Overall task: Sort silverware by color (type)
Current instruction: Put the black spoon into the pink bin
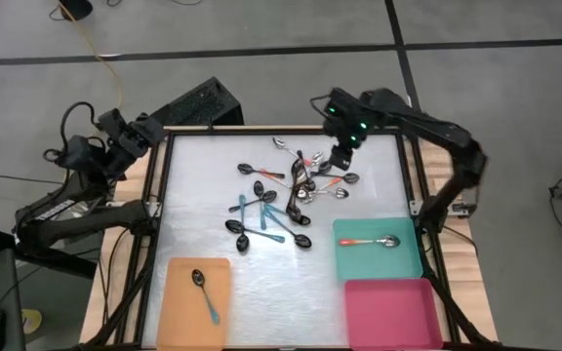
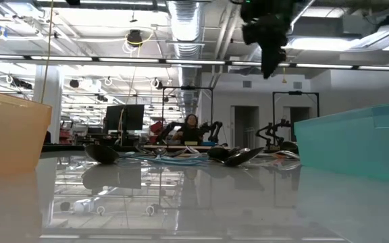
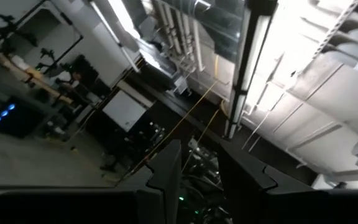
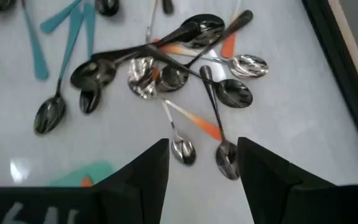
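Note:
The spoons lie in a loose pile [image 1: 296, 190] at the middle of the table. Teal-handled ones [image 1: 260, 210] are on its left side; orange-handled and black ones [image 4: 179, 68] cross each other on the right. One teal-handled spoon [image 1: 203, 292] lies in the orange tray [image 1: 179, 322]. An orange-handled spoon [image 1: 369, 241] lies in the teal tray [image 1: 408, 263]. My right gripper [image 1: 340, 156] [image 4: 204, 168] hangs open above the pile's right side, over two small spoon bowls [image 4: 183, 151], touching nothing. My left gripper [image 1: 146, 133] [image 3: 201, 177] waits open off the table's far left corner, tipped toward the ceiling.
A pink tray [image 1: 393, 312] sits at the near right, beside the teal tray. A black frame [image 1: 159, 205] edges the table. In the low view the orange tray [image 2: 12, 135] and the teal tray [image 2: 356, 145] flank the pile [image 2: 181, 155]; a person sits in the room behind.

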Controlling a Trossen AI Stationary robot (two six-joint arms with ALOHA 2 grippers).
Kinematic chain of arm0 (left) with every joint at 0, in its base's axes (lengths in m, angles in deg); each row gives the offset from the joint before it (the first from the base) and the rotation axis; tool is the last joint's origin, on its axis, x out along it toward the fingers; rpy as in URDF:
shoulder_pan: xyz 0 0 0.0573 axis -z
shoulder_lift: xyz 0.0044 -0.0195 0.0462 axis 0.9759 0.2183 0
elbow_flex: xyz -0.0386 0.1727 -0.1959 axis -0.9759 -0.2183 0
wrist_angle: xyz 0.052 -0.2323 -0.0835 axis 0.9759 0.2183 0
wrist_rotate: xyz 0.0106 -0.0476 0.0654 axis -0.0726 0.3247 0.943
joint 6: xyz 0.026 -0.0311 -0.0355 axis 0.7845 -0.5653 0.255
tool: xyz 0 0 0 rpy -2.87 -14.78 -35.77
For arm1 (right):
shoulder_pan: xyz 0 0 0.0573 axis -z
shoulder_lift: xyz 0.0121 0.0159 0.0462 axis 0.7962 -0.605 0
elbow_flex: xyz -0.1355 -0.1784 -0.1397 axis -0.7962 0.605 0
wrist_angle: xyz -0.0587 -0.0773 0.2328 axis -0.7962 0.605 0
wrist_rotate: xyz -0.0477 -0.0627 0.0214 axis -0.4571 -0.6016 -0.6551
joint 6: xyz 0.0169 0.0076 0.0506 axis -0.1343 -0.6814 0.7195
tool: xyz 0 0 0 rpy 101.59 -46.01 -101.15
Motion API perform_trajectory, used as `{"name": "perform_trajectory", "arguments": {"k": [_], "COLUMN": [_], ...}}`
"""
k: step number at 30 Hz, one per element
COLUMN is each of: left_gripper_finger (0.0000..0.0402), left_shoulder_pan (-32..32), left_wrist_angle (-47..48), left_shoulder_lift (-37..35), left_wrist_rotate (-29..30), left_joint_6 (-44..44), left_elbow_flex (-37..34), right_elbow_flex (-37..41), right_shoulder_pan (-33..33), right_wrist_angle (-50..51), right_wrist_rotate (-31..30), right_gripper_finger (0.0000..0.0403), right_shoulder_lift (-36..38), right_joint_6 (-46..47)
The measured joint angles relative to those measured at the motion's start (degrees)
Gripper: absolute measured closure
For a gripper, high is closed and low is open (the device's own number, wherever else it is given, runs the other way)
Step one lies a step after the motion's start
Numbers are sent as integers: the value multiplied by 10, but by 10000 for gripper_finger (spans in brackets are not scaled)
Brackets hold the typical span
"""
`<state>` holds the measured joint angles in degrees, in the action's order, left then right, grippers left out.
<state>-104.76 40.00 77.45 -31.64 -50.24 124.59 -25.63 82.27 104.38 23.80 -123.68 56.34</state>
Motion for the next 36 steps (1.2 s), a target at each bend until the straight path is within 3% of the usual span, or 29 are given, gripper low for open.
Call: {"name": "perform_trajectory", "arguments": {"k": [6, 12, 15, 22, 25, 31, 36], "left_gripper_finger": [311, 311, 311, 311, 311, 311, 311], "left_shoulder_pan": [0, 0, 0, 0, 0, 0, 0], "left_wrist_angle": [19, 50, 65, 80, 89, 104, 108], "left_shoulder_lift": [4, 4, 4, 4, 4, 4, 4], "left_wrist_rotate": [0, 0, 0, 33, 52, 75, 74], "left_joint_6": [-9, -9, -10, -11, -11, -10, -9], "left_elbow_flex": [0, 0, 0, 0, 0, 0, 0], "right_elbow_flex": [234, 337, 347, 330, 312, 269, 239], "right_shoulder_pan": [-12, -92, -152, -258, -263, -234, -203], "right_wrist_angle": [-245, -429, -475, -480, -488, -480, -480], "right_wrist_rotate": [0, 0, -14, -137, -166, -167, -165], "right_gripper_finger": [207, 207, 207, 207, 207, 207, 207], "right_shoulder_lift": [99, 103, 76, -7, -34, -79, -108], "right_joint_6": [113, 202, 208, 220, 258, 358, 310]}}
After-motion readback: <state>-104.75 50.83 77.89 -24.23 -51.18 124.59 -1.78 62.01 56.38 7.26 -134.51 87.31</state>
